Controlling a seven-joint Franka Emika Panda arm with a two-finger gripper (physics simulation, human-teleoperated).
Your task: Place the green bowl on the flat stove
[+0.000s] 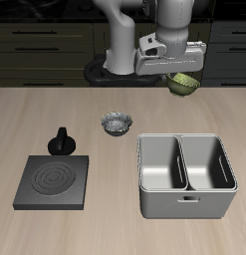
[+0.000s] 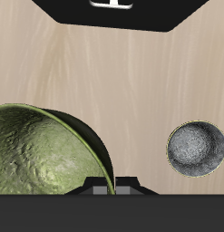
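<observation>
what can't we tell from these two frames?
- Exterior view: gripper fingertips hidden behind the wrist housing; the grip on the green bowl isn't visible.
- Wrist view: green bowl cut off by the frame edge and gripper body.
- Wrist view: flat stove not visible.

surface: pale beige wood-grain tabletop (image 1: 115, 100), fills the foreground | back: row of dark, near-black cabinets with thin black horizontal handles (image 1: 40, 40) behind it | light: even, soft, no hard shadows
</observation>
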